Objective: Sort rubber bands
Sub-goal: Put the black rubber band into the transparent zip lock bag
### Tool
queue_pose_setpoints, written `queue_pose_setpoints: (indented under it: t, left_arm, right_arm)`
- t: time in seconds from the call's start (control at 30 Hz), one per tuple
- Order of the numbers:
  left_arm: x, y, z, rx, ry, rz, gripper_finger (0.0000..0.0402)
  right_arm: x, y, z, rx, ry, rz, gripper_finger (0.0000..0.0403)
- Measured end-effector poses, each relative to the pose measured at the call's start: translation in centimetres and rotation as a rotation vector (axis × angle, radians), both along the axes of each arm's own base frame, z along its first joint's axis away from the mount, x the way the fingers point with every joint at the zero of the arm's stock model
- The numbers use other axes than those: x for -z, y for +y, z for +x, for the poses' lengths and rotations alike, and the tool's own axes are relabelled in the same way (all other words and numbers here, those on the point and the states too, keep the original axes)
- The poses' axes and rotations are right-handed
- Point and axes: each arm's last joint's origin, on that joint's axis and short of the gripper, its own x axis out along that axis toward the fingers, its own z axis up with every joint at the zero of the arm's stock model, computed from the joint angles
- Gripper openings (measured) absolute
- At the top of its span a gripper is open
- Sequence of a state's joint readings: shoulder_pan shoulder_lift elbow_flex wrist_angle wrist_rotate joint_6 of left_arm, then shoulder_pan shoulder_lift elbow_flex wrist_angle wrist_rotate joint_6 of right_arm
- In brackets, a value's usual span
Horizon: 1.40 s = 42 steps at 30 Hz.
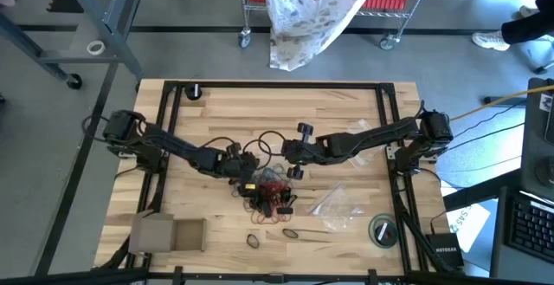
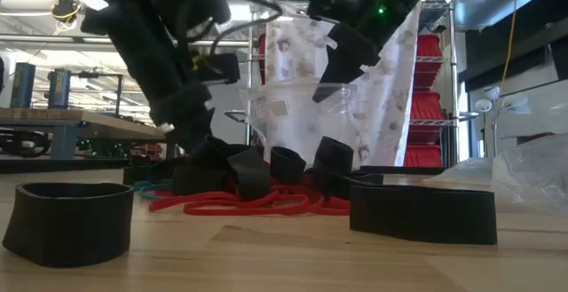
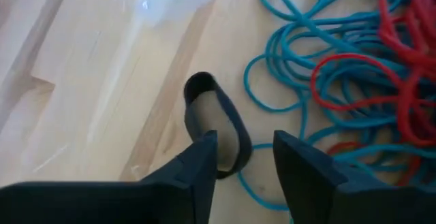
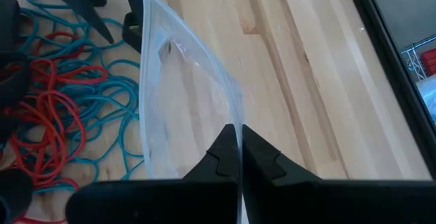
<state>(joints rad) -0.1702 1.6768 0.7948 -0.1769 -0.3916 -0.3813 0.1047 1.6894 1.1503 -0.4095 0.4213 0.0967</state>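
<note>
1. The bands lie in a messy heap in the middle of the table. There are red, teal and black ones, all tangled up.
2. A few more black bands sit apart from the heap, nearer the front edge of the table.
3. The left gripper is down low at the left side of the heap, right over 1 wide black band.
4. Its fingers are a little way apart. 1 finger sits over the black band's loop and the other is just outside it, so the band's side is between them. I cannot tell if they touch it yet, and they are not holding anything.
5. The right gripper is above the right side of the heap. Its fingers are pinched tight on the edge of a clear bag, and the bag hangs up off the table.
6. I think the step now is to pick up the black band and drop it in the bag.
7. To do it well, the left gripper should go down until its tips reach the wood, then close on just the band's side.
8. It should keep off the teal bands just beside it, or they may come up too.
9. The right gripper should hold the bag steady with its mouth open, so the band can go in.
10. A box sits near the front left corner and a round lid near the front right.
</note>
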Motion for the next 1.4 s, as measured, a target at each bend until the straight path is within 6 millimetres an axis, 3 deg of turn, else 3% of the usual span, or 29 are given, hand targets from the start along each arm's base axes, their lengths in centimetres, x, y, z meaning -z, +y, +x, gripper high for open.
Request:
queue_pose_setpoints:
  t: [0.13,0.27,0.33,0.43,0.63,0.77,1.1,1.4]
  left_arm:
    - [0.5,0.0,0.1,0.013,0.02,-0.023,0.0114]
    - [0.5,0.0,0.1,0.014,0.016,-0.024,0.0029]
    - [0.0,-0.2,0.1,0.018,0.014,-0.025,0.001]
    - [-2.2,-1.0,0.6,0.041,-0.04,-0.034,0.0005]
    - [-8.5,-3.0,0.8,0.166,-0.261,-0.039,0.0002]
    - [-10.4,-3.2,1.2,0.211,-0.406,-0.023,0.0001]
    - [-10.2,-0.8,3.4,0.222,-0.493,0.111,0.0001]
    - [-6.9,-0.5,4.1,0.25,-0.332,0.139,0.0]
  right_arm:
    - [0.0,0.0,0.0,-0.002,0.003,0.001,0.0001]
    - [0.0,0.0,0.0,-0.002,0.005,0.001,0.0]
    - [0.0,0.0,0.0,-0.002,0.006,0.001,0.0]
    - [0.0,0.0,-0.1,-0.002,0.008,0.0,0.0]
    - [-0.1,0.0,0.0,0.0,-0.004,0.0,0.0]
    - [-0.2,0.0,0.2,0.0,-0.029,0.002,0.0]
    - [-0.5,0.1,0.5,-0.045,-0.06,0.022,0.0]
    - [-0.4,0.2,0.5,-0.048,-0.057,0.02,0.0]
